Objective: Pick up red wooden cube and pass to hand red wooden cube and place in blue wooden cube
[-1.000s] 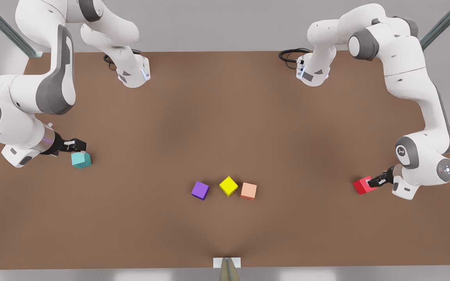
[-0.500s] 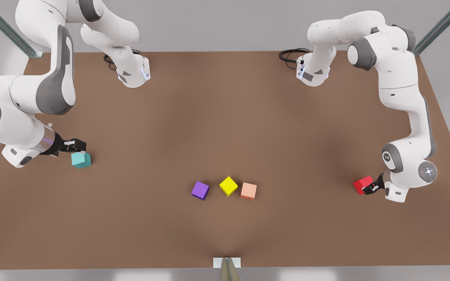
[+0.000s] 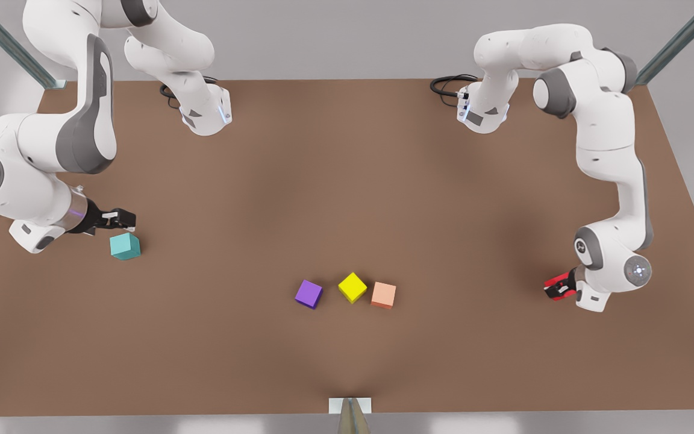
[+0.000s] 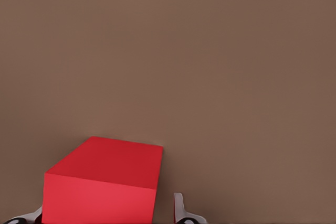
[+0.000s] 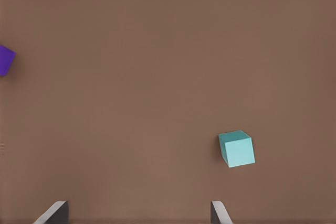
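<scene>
Left gripper (image 3: 558,288): low at the front view's right, fingers straddling the red wooden cube (image 4: 102,184); arm folded steeply down, elbow raised, wrist close over the table (image 3: 347,181).
Right gripper (image 3: 123,220): at the front view's left, raised, fingers (image 5: 52,212) spread wide; forearm angled inward.

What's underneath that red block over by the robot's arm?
The red wooden cube sits between the left end effector's fingers. Brown table shows around it; whether it rests on the table or is lifted is hidden.
</scene>
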You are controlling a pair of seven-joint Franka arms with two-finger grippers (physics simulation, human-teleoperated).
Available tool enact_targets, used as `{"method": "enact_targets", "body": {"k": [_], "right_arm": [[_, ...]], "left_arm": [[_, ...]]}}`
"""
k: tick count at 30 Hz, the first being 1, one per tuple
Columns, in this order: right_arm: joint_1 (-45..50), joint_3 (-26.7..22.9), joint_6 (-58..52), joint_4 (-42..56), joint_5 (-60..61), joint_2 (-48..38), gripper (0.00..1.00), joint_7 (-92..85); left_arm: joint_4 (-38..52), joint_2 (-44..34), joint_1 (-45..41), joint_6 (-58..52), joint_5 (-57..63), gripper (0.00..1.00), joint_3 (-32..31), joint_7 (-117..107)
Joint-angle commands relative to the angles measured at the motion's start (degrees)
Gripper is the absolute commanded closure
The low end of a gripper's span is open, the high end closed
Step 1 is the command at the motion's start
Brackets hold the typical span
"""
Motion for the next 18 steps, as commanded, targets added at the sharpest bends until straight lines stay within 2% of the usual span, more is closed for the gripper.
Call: {"method": "enact_targets", "body": {"k": [1,2,3,4,5,8,10,11,12,13,14,16,18], "right_arm": [[0.0,0.0,0.06,0.02,0.09,0.01,0.0,-0.19],[0.0,0.0,0.06,0.02,0.09,0.01,0.0,-0.19],[0.0,0.0,0.06,0.02,0.27,0.01,0.0,-0.19],[0.0,0.0,0.06,0.02,0.27,0.01,0.0,-0.19],[0.0,0.0,0.06,0.02,0.27,0.01,0.0,-0.19],[0.0,0.0,-0.03,0.02,0.35,0.01,0.0,-0.19],[0.0,0.0,-0.2,0.02,0.35,0.1,0.0,-0.27],[0.08,0.0,-0.56,0.11,0.09,0.62,0.0,-2.28],[0.26,0.26,-0.29,1.78,2.1,3.52,0.0,-13.6],[0.26,0.17,-0.99,3.71,7.97,6.93,0.0,-25.62],[0.17,0.26,-4.33,4.07,18.0,10.82,0.0,-35.68],[0.44,0.52,-5.65,5.73,31.19,16.26,0.0,-52.82],[0.61,0.52,-5.48,17.24,39.63,23.91,0.0,-62.84]], "left_arm": [[0.01,0.4,0.07,2.57,0.07,0.05,0.0,2.16],[0.1,0.49,0.07,2.57,-0.02,0.23,0.0,1.81],[0.18,0.4,0.07,2.57,-0.1,0.34,0.0,1.72],[0.36,0.31,0.07,2.48,-0.1,0.41,-0.35,1.2],[0.62,0.14,0.07,2.57,-0.1,0.44,-0.61,-0.91],[1.5,-1.27,0.08,1.52,-0.19,0.45,-6.05,-9.09],[6.15,-1.27,-0.28,-6.82,-0.28,0.45,-10.19,-14.88],[11.67,-1.27,0.07,-16.99,-1.33,0.45,-15.27,-17.6],[17.67,-1.27,0.16,-28.62,-5.55,0.45,-21.17,-18.06],[19.25,-1.01,-0.01,-30.47,-6.52,0.45,-26.69,-18.14],[19.78,-0.92,-0.01,-30.48,-8.89,0.45,-35.23,-17.88],[25.93,4.09,-0.19,-30.3,-21.28,0.45,-42.01,-17.09],[29.45,9.54,-0.63,-24.95,-23.31,0.45,-48.16,-17.09]]}}
